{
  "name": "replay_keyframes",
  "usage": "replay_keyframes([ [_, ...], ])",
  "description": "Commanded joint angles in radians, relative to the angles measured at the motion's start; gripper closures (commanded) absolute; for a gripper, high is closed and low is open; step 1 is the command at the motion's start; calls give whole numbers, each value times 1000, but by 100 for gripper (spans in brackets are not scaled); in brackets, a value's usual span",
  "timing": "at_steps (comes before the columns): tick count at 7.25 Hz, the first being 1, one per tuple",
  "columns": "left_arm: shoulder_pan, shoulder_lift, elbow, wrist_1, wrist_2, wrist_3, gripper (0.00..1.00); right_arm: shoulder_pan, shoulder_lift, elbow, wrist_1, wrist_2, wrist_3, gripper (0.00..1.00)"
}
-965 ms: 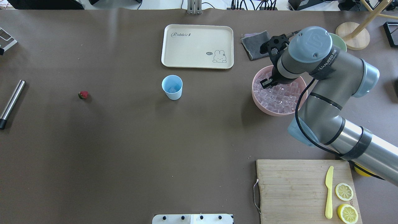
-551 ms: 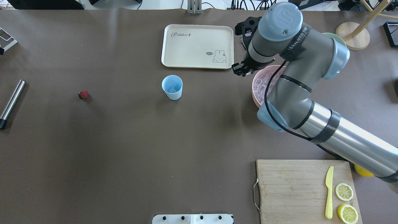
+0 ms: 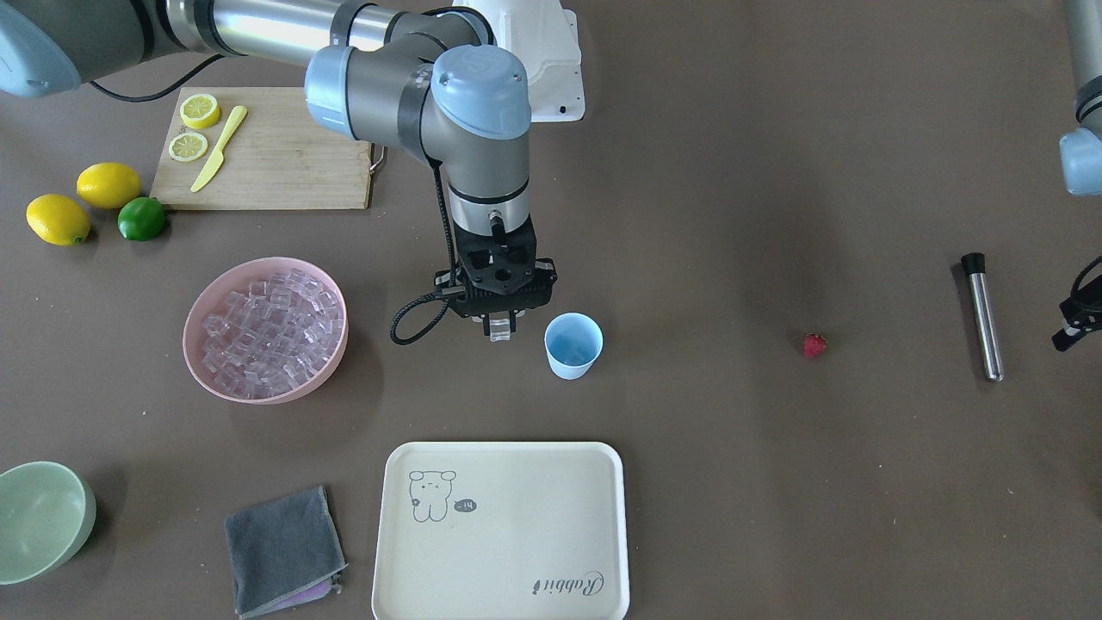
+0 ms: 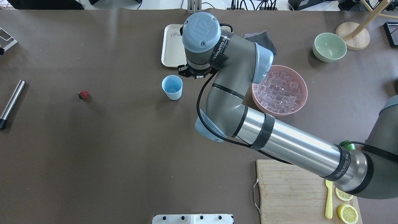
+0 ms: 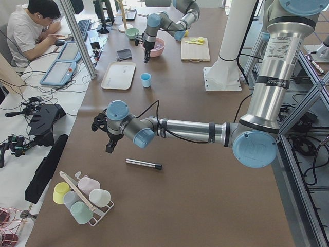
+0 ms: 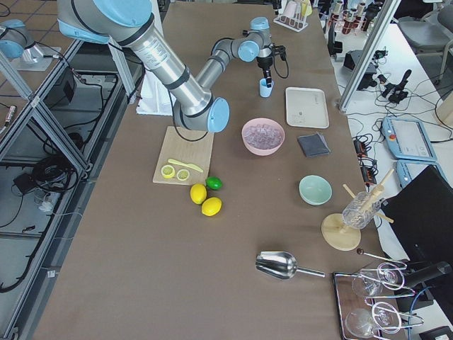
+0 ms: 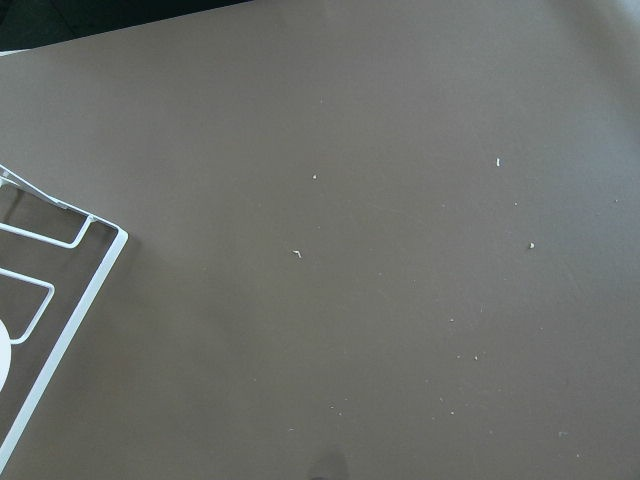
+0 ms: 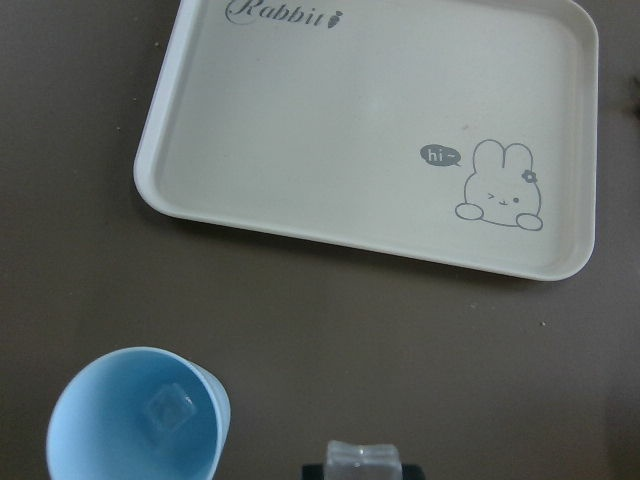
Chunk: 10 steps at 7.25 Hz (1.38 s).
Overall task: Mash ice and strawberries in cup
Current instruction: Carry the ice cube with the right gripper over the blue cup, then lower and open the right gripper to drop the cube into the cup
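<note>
In the front-facing view the right hand [image 3: 500, 320] hangs just beside the light-blue cup [image 3: 573, 345], fingers clamped on a clear ice cube [image 3: 499, 331]. The pink bowl [image 3: 267, 396] of ice [image 3: 271, 331] sits on its other side, and the strawberry [image 3: 814, 345] lies well apart, toward the left hand [image 3: 1070, 325], which is empty, though whether it is open or closed I cannot tell. From overhead, the cup stands on the table [image 4: 124, 140] near the rabbit tray [image 4: 171, 46]. The right wrist view shows a second cube [image 8: 167, 410] lying inside the cup.

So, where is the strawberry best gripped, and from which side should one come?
Probably from straight above, closing across the red body of the strawberry. It lies alone and low on the table, so a side approach would likely scrape the surface; nothing stands close to block the descent.
</note>
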Motion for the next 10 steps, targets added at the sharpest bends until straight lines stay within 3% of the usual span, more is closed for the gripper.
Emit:
replay_keyframes([
  [1, 0, 0, 6, -2, 0, 1, 3, -65, 48, -52, 8, -86, 85, 100],
  [3, 2, 0, 9, -3, -1, 1, 3, -120, 54, -98, 66, -191, 148, 100],
  [10, 5, 0, 9, -3, 1, 1, 3, -117, 85, -133, 89, -192, 143, 100],
])
